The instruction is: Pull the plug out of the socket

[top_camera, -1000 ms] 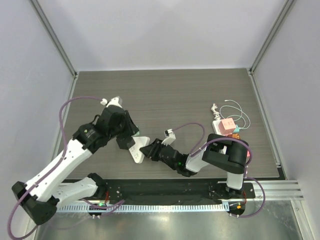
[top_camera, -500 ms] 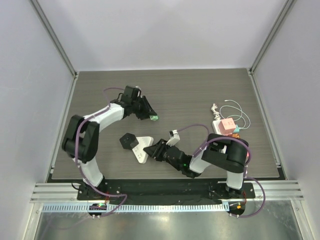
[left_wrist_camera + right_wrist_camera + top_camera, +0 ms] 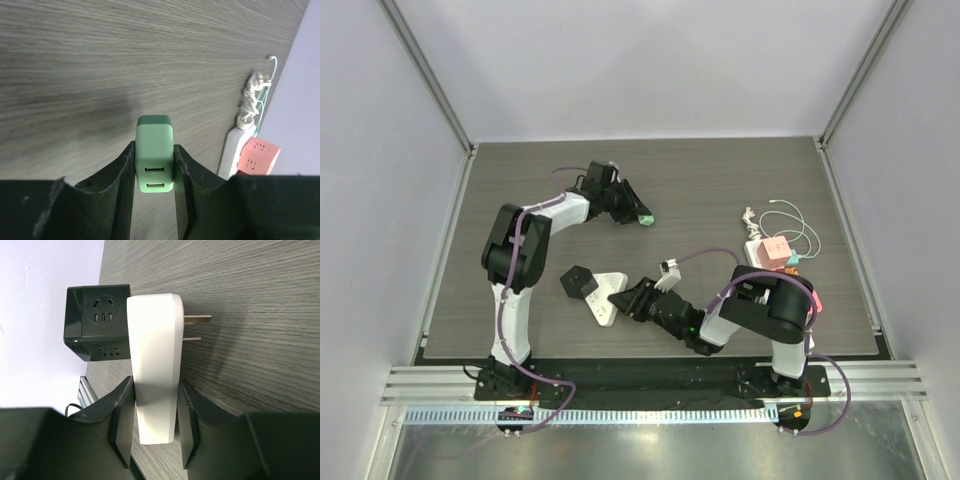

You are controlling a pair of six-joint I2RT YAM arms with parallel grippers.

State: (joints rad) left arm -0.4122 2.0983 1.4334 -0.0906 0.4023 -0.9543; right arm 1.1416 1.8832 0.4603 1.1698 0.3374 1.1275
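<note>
My left gripper (image 3: 638,214) is shut on a small green plug (image 3: 646,218) with two USB ports, held at the back middle of the table, well clear of the socket. In the left wrist view the green plug (image 3: 155,152) sits squeezed between my fingers (image 3: 125,170). A black cube socket (image 3: 578,281) lies at the front left beside a white adapter (image 3: 605,312). My right gripper (image 3: 623,300) is shut on the white adapter (image 3: 152,365), whose two prongs (image 3: 197,318) point away from the black cube (image 3: 97,320) touching its other side.
A white power strip (image 3: 753,246), a pink cube socket (image 3: 776,252) and a coiled white cable (image 3: 785,215) lie at the right. They also show in the left wrist view, the strip (image 3: 231,150) and pink cube (image 3: 257,155). Walls enclose the table.
My left gripper left the black cube with the green plug in it and swung to the back, then rightward. My right gripper stayed on the white adapter.
</note>
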